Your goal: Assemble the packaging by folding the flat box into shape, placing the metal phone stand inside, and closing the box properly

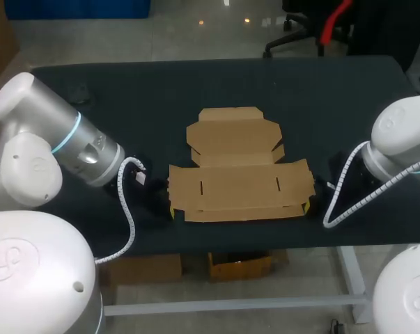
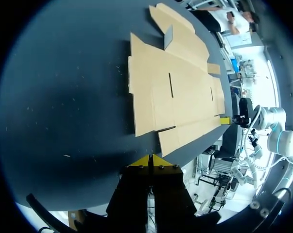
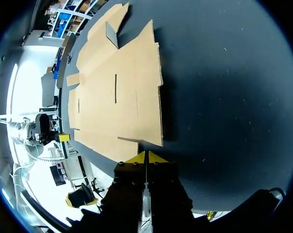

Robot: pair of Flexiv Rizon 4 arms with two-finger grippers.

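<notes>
The flat cardboard box (image 1: 241, 174) lies unfolded on the dark worktop (image 1: 126, 104), its long axis running from my left gripper (image 2: 151, 160) to my right gripper (image 3: 146, 158), both pressed together, empty, equally near its front corners.

L arm (image 1: 35, 149), R arm (image 1: 401, 136): white rounded shells, blue ring (image 1: 72, 132), grey segment. White coiled cables (image 1: 129, 219). L gripper (image 2: 152, 159): black body w/ screws, fingers (image 2: 143, 161) yellow-tipped.
</notes>
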